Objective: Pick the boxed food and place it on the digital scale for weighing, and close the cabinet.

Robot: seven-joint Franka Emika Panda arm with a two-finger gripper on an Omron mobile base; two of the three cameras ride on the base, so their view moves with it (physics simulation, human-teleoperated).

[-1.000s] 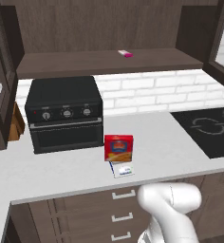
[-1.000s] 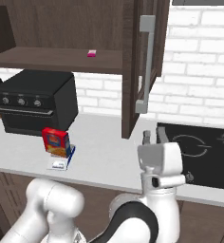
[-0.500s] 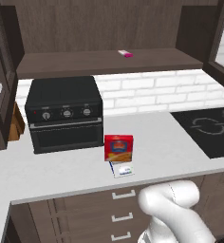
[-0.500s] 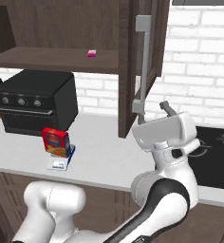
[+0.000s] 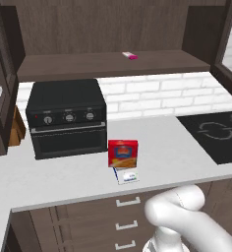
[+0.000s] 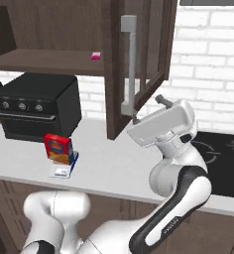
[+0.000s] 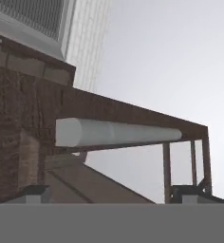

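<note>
The boxed food (image 5: 123, 153), a red carton with a yellow picture, stands upright on the digital scale (image 5: 126, 175) at the counter's front; from the right, the boxed food (image 6: 58, 149) and the scale (image 6: 62, 170) sit left of the arm. The cabinet's right door (image 6: 153, 54) hangs open over the counter. My gripper (image 6: 147, 110) is open and empty, raised just below the lower end of the door's silver bar handle (image 6: 129, 64). In the hand view the handle (image 7: 118, 133) lies across the frame above my open gripper (image 7: 111, 193), not touching the fingertips (image 7: 34, 191).
A black countertop oven (image 5: 66, 118) stands left of the carton, with a knife block (image 5: 17, 129) beside it. A small pink-and-white item (image 5: 130, 55) lies on the open cabinet shelf (image 5: 78, 66). A black cooktop (image 5: 216, 135) occupies the counter's right. Drawers (image 5: 128, 216) run below.
The arm has lifted and tilted the hand up toward the open door's handle; the hand now sits higher and closer to it. The carton and scale have not moved.
</note>
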